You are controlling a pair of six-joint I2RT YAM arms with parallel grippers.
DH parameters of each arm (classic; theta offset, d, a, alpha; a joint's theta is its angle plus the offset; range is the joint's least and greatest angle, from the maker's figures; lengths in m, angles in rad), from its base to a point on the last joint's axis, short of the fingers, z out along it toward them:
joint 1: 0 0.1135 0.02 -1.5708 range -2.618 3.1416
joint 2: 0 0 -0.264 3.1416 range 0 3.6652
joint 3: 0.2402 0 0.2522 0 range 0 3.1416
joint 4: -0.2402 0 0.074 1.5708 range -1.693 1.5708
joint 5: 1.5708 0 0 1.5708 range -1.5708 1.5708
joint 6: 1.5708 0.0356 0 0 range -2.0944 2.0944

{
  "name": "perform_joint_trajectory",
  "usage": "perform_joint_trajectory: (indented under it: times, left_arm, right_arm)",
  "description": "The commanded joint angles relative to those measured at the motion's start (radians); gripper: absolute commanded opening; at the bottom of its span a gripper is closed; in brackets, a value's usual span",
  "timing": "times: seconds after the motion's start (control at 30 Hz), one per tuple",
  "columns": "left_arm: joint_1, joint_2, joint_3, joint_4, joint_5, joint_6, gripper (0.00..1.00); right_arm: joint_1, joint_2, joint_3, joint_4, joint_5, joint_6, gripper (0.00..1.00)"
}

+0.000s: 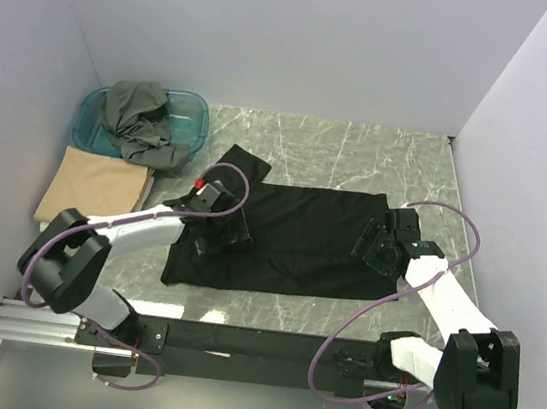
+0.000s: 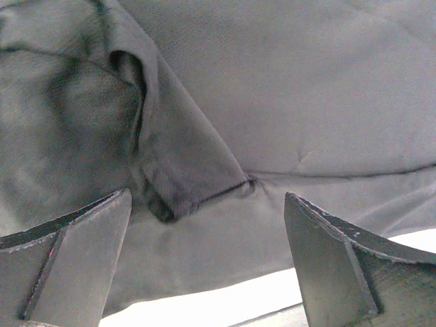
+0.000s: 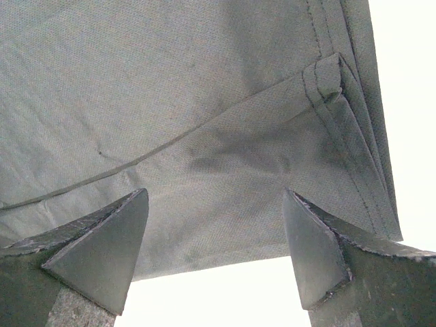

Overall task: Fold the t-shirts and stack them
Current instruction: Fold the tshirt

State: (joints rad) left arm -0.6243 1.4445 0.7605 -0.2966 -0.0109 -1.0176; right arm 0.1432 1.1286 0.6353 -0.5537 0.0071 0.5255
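Only the top view shows the tan t-shirt (image 1: 94,186) at centre left and the grey-olive t-shirt (image 1: 138,121) in the teal tub (image 1: 192,118), upper left. The black t-shirt (image 1: 294,243) lies spread mid-frame; the wrist views add its sleeve fold and hem corner. The left gripper (image 1: 221,236) and right gripper (image 1: 379,247) gape wide over it, holding nothing.

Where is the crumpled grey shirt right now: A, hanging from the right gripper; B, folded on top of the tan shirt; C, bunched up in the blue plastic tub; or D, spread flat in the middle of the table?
C: the grey shirt sits crumpled in the blue tub at the far left, spilling over its near edge. The black shirt is the one spread flat, and the tan shirt has nothing on it.
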Motion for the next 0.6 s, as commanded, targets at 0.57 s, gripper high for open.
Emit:
perform_joint_trajectory:
  times: [0.57]
  left_arm:
    - [0.003,0.266,0.457,0.016,-0.087,0.162,1.00]
  right_arm:
    - [-0.022,-0.073,0.067,-0.005,0.027,-0.024,0.86]
